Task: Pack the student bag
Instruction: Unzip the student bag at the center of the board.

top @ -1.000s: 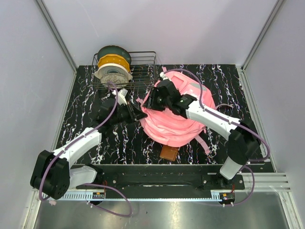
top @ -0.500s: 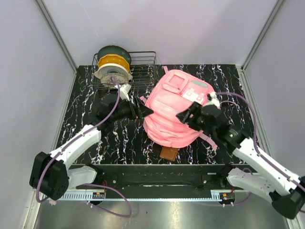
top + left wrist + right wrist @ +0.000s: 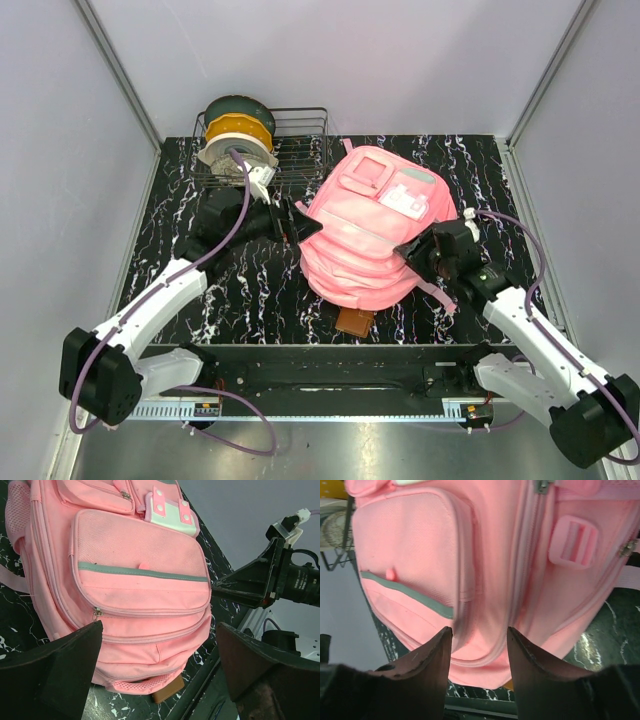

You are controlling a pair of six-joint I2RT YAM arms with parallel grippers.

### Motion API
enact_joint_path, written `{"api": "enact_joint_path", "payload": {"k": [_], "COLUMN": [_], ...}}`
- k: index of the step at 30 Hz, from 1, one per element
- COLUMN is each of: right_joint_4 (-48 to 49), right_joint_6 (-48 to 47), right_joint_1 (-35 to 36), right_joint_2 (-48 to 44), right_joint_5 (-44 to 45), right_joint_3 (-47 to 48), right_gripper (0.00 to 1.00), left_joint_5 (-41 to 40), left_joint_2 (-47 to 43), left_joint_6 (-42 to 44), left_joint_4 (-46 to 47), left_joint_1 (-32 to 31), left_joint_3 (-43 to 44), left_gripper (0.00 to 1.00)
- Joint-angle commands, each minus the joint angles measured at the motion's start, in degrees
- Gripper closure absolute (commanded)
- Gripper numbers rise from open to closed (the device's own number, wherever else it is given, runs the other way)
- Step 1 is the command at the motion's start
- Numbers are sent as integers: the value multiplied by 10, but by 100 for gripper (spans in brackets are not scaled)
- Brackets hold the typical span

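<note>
Backpack (image 3: 365,240) on counter (image 3: 250,290): soft, stuffed, likely to sag; take it by a strap (image 3: 440,298). Left hand (image 3: 292,222) released, spread wide; right hand (image 3: 428,258) parted, holding nothing.

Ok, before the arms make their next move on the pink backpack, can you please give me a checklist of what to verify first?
1. Left gripper empty: ok, jaws wide open beside the student bag, on its left side.
2. Right gripper empty: ok, fingers apart at the bag's right side, nothing between them.
3. Bag lying flat, front up: ok.
4. A compartment open for packing: not ok, every zip in view looks closed.
5. Brown item free to grasp: not ok, partly under the bag's near edge.
6. What that item is: cannot tell.
</note>
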Motion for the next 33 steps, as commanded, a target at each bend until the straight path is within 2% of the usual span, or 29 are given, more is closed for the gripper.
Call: {"api": "enact_joint_path", "payload": {"k": [1, 6, 12, 16, 17, 19, 23, 28, 33], "right_joint_4": [76, 106, 143, 149, 149, 151, 158, 173, 169], "right_joint_6": [-10, 1, 14, 9, 6, 5, 5, 1, -16], "right_joint_1": [-1, -2, -1, -2, -2, -2, -9, -31, -39], "right_joint_2": [-3, 24, 36, 30, 30, 30, 25, 24, 38], "right_joint_5": [-43, -75, -91, -83, -81, -80, -75, -89, -110], "right_joint_3": [11, 12, 2, 5, 8, 11, 19, 38, 65], "right_gripper": [47, 47, 57, 74, 89, 100, 100, 100, 100], "left_joint_5": [10, 11, 8, 5, 5, 5, 10, 13, -16], "left_joint_2": [-15, -9, 14, 31, 35, 50, 78, 100, 114], "left_joint_6": [14, 16, 40, 62, 69, 93, 148, 264, 381], "left_joint_4": [9, 6, -10, -31, -34, -48, -68, -118, -121], "left_joint_1": [-2, -2, -1, -2, -4, -10, -33, -79, -124], "left_joint_3": [12, 9, 38, 63, 69, 86, 126, 164, 183], "left_gripper": [1, 1, 1, 1, 1, 1, 1, 1, 1]}}
